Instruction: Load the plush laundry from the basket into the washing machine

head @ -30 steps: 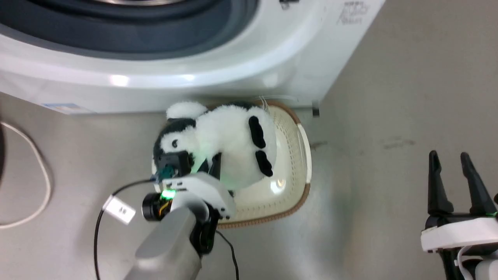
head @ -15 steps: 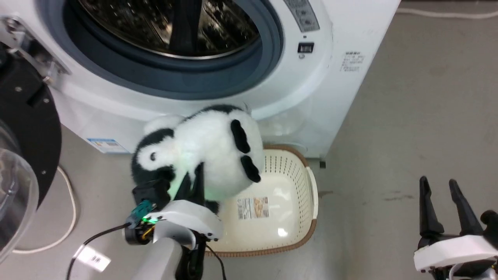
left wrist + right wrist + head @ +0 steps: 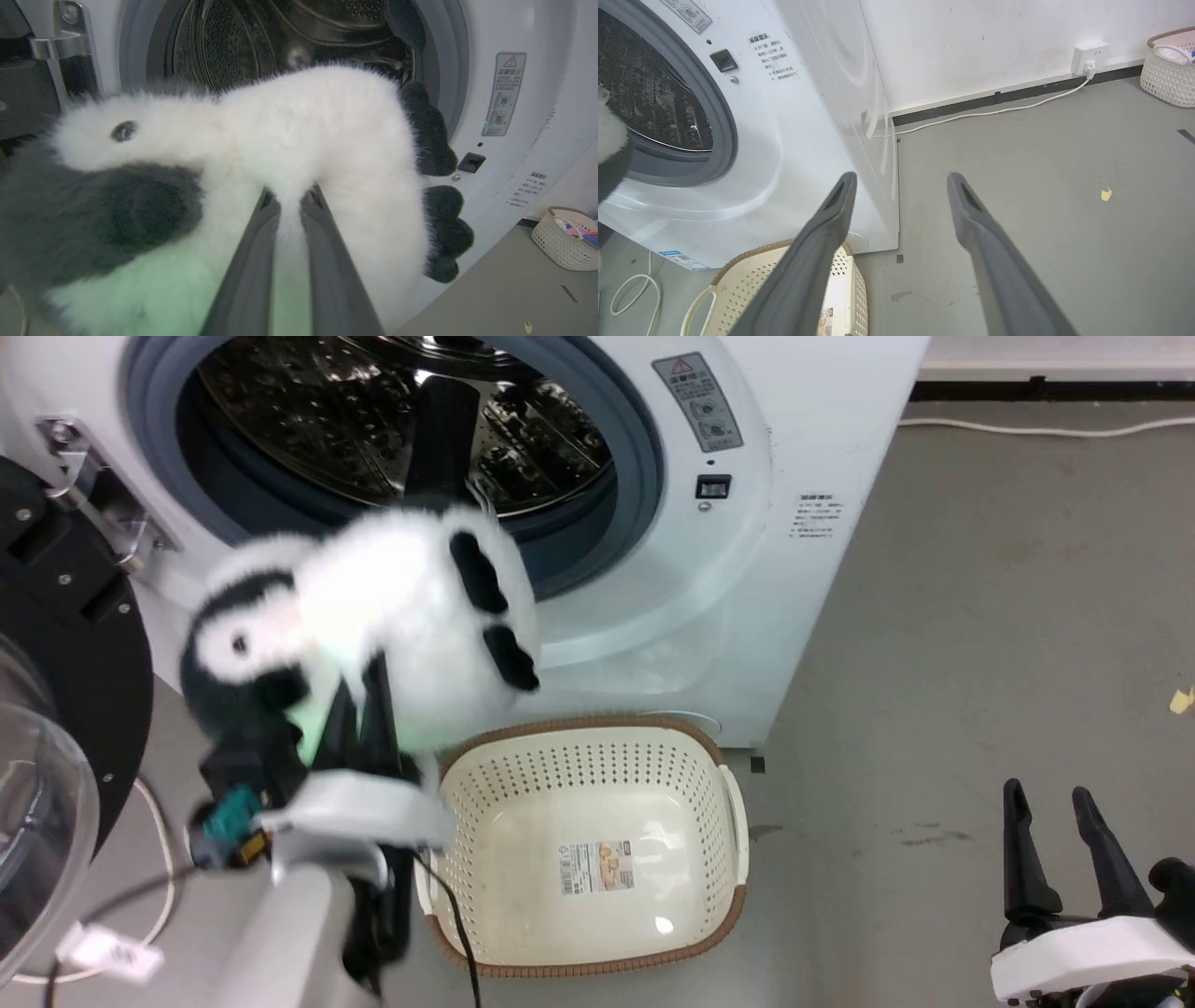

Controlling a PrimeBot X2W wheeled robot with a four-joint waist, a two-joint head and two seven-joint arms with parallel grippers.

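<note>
left gripper [image 3: 292, 198]: closed on the plush laundry [image 3: 373, 607]. in the left wrist view the two dark fingers pinch a fold of white fur on its underside, with only a narrow strip of fur between them. the grip looks secure, though it takes in fur and little body.

plush laundry: held in the air, clear of the basket [image 3: 579, 723], up and to the left of it. it hangs in front of the lower left part of the washing machine [image 3: 803, 448] opening. its black paws point right and its head is to the left. none of it is seen past the grey gasket [image 3: 644, 457].

washing machine: the door [image 3: 56, 644] is swung wide to the left and the steel drum [image 3: 308, 439] is exposed, with nothing seen blocking it.

basket: on the floor [image 3: 980, 616] just before the machine's foot. its bed is bare apart from a label sticker [image 3: 597, 868].

right gripper [image 3: 1047, 793]: fingers spread, holding nothing, near right and well apart from the work.

assessment: pickup and lift are judged complete. carrying the toy forward through the opening, releasing it inside the drum and drawing the arm back are left. task judged roughly half done. the bulky toy may snag on the gasket lip.
</note>
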